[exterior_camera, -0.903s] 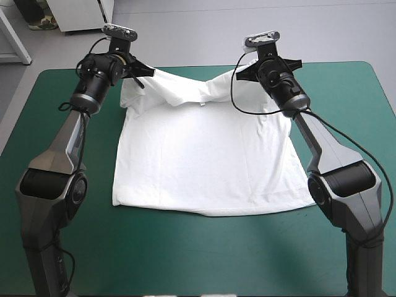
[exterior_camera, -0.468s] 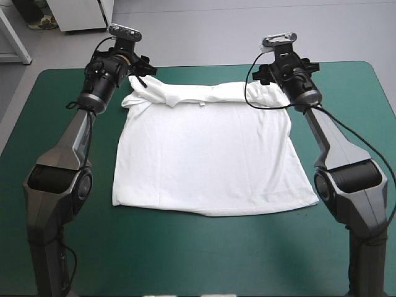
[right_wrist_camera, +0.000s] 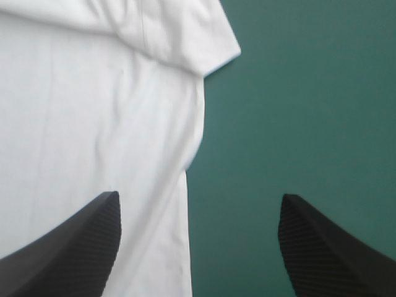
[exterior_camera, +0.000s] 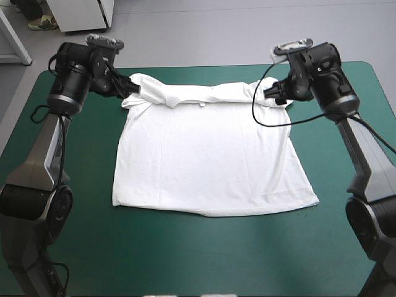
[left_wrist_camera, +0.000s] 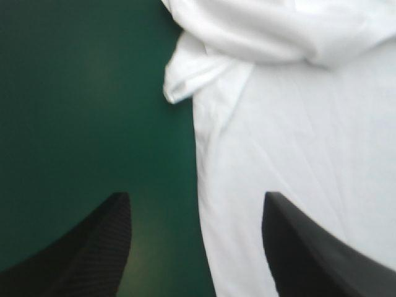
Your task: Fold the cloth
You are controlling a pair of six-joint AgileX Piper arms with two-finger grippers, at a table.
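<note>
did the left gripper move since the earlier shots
Yes: the left gripper has shifted a little to the left and nearer the camera, still near the far left corner of the T-shirt.

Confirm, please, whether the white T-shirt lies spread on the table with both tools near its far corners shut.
Not shut: the left tool and the right tool stand open, as both wrist views show. The T-shirt does lie spread on the table.

We see the left arm (exterior_camera: 43, 154) and right arm (exterior_camera: 365, 161): tapered grey links, round black joints, ribbed black fin-shaped fingers (right_wrist_camera: 74, 253).
</note>
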